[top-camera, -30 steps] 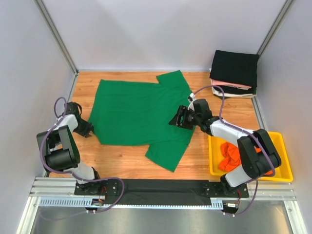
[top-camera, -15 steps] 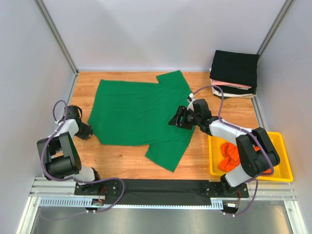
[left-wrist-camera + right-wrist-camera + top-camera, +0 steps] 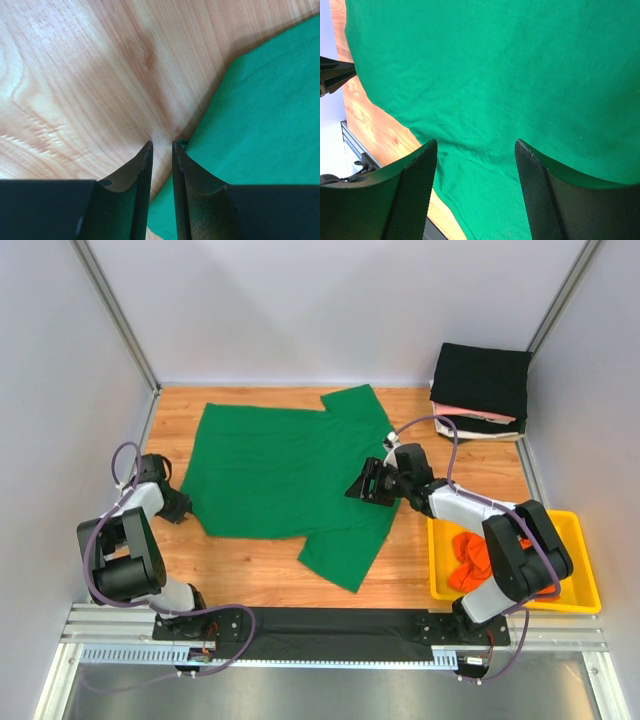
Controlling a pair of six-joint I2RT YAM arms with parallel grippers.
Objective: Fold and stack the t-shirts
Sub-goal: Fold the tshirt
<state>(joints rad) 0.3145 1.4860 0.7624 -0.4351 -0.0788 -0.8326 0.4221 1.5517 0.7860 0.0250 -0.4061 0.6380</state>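
Observation:
A green t-shirt (image 3: 285,470) lies spread flat on the wooden table, with one sleeve at the back and one at the front. My left gripper (image 3: 178,507) is low at the shirt's left front corner. In the left wrist view its jaws (image 3: 161,145) stand a narrow gap apart with bare wood between them, and the shirt's edge (image 3: 250,125) lies just beside the right finger. My right gripper (image 3: 365,485) hovers over the shirt's right side. Its jaws are wide open and empty above the green cloth (image 3: 485,85).
A stack of folded shirts with a black one on top (image 3: 482,383) sits at the back right corner. A yellow bin (image 3: 585,575) at the front right holds an orange garment (image 3: 470,558). Grey walls enclose the table on three sides.
My left gripper has stayed at the shirt's corner. The right gripper has barely moved. The shirt lies as before.

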